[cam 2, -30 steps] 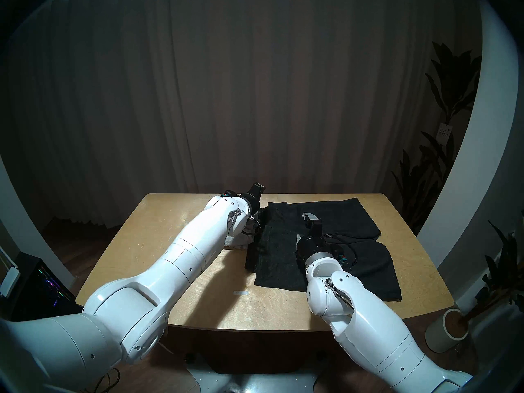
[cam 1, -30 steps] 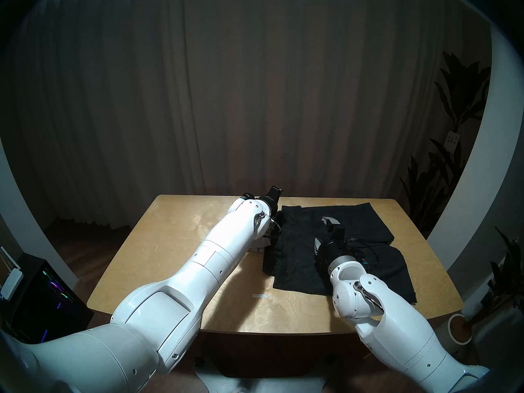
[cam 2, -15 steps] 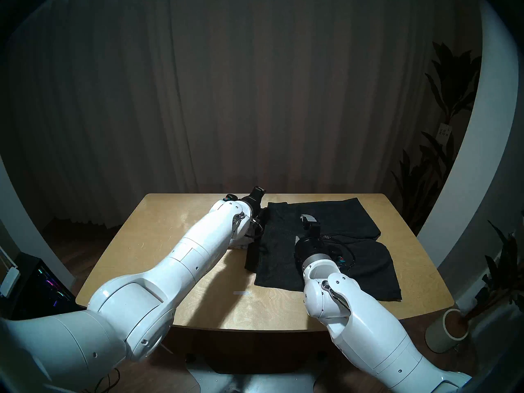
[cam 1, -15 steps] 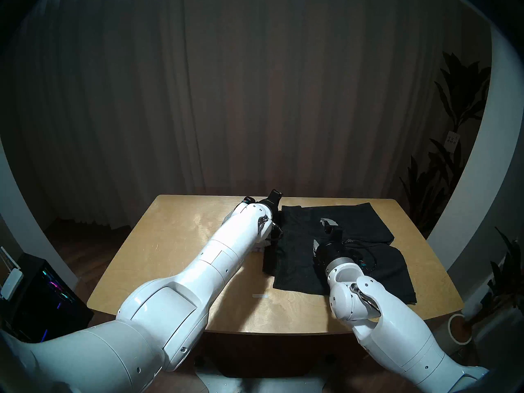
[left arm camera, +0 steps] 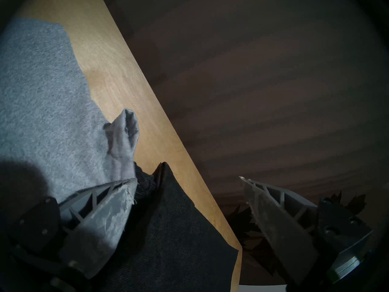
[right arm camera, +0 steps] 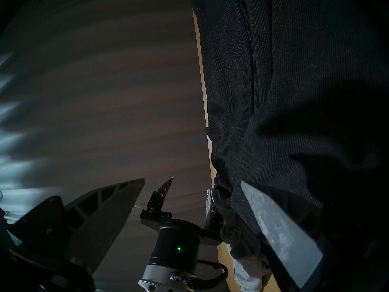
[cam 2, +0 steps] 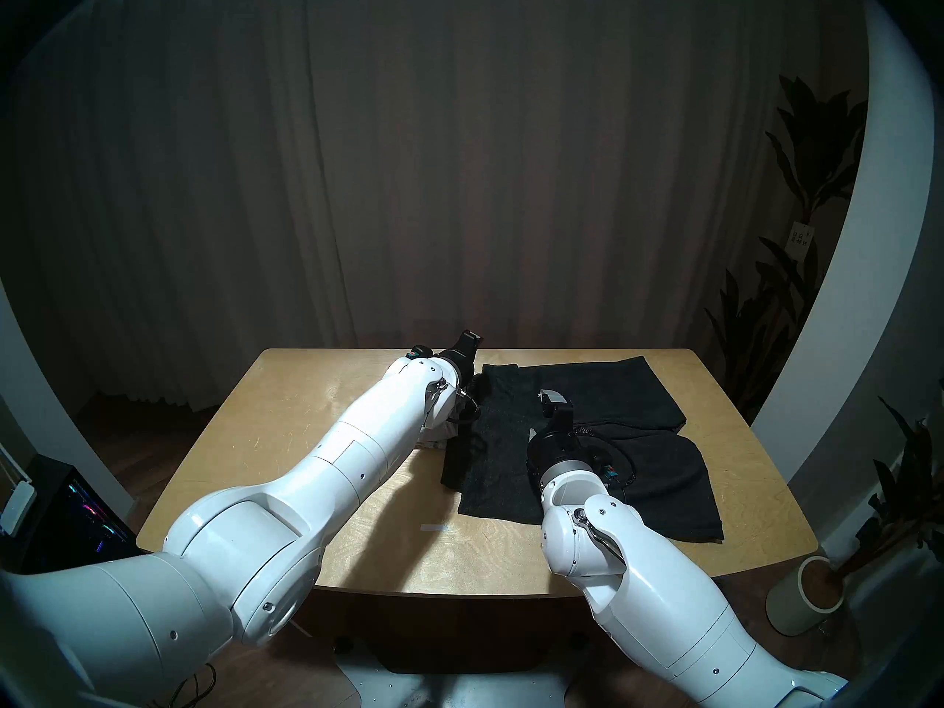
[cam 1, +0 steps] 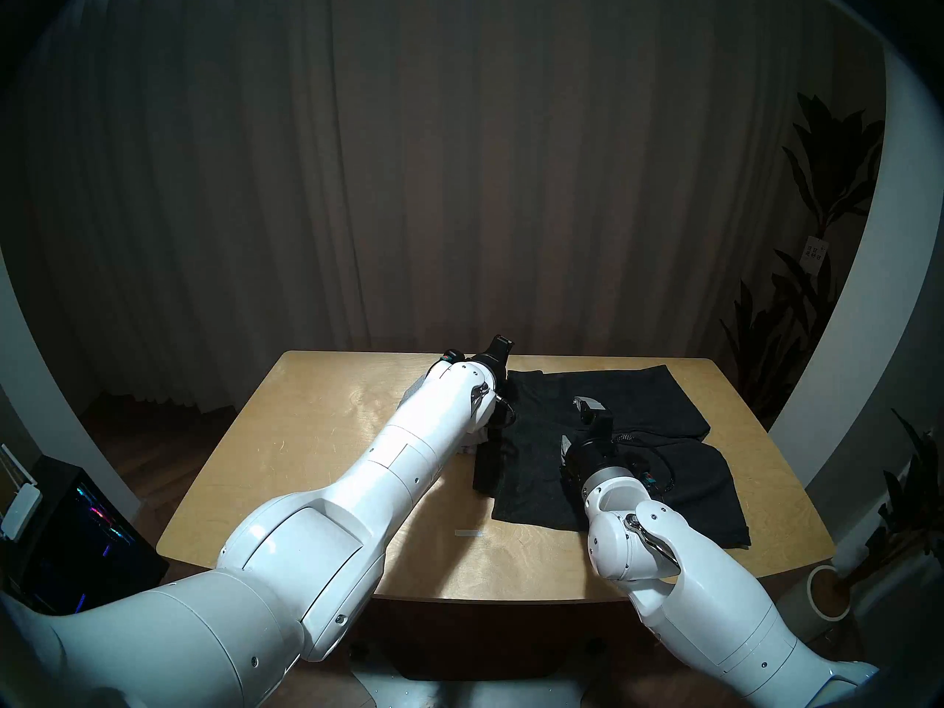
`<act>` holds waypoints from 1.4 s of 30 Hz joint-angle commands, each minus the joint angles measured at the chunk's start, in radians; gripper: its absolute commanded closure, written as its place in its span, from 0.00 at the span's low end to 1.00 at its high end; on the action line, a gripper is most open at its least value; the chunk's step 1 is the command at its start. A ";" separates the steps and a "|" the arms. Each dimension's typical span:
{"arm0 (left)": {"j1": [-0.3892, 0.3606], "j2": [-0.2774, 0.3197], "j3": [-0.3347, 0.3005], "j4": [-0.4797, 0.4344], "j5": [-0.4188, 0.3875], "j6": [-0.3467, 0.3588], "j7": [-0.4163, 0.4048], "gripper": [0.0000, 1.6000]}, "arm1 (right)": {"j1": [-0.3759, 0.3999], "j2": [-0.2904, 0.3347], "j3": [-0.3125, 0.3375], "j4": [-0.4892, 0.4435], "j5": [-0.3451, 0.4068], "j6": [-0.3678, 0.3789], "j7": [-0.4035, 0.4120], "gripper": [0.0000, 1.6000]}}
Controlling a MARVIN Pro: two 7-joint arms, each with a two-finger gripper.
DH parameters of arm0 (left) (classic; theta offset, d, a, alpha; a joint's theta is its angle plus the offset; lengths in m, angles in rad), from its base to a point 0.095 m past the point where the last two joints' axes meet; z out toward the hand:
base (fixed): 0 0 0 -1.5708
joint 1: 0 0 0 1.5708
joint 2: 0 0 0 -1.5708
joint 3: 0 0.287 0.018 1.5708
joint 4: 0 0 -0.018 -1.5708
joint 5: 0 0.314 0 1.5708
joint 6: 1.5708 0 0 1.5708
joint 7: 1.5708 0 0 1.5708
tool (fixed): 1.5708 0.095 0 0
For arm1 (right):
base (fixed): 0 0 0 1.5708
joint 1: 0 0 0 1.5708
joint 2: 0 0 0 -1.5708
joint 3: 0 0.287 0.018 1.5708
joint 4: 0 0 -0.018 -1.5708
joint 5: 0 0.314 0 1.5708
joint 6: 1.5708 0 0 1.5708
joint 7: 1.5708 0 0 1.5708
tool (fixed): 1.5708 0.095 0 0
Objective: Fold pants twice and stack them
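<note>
The black shorts [cam 1: 643, 400] [cam 2: 613, 390] lie spread over the right half of the wooden table [cam 1: 316, 426]. The grey shorts [left arm camera: 42, 106] lie to their left, mostly hidden under my left arm in the head views, with a bit [cam 1: 472, 439] showing. A bunched grey corner stands up near the black fabric [left arm camera: 172, 232]. My left gripper [cam 1: 500, 345] [left arm camera: 187, 178] hangs open at the table's far edge, above where the two garments meet, holding nothing. My right gripper [cam 1: 587, 404] [right arm camera: 192, 180] is open just above the black shorts [right arm camera: 294, 95].
A short white tape mark [cam 1: 469, 533] sits near the table's front. A dark computer tower [cam 1: 76, 528] with coloured lights stands on the floor at the left. A potted plant [cam 1: 827, 589] is at the right. A curtain hangs behind the table.
My left arm has swung a little to the right, its gripper staying at the far edge. The right wrist has shifted slightly left over the black shorts. Both grippers stay open.
</note>
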 commanded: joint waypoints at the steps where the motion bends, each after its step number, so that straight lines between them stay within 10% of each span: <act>1: -0.036 -0.003 -0.002 -0.027 0.002 0.011 -0.014 0.00 | 0.009 -0.005 0.003 -0.019 -0.004 -0.004 0.007 0.00; 42: 0.237 0.205 -0.226 -0.506 -0.175 0.056 -0.005 0.00 | -0.143 0.168 0.189 -0.268 0.087 0.006 0.010 0.00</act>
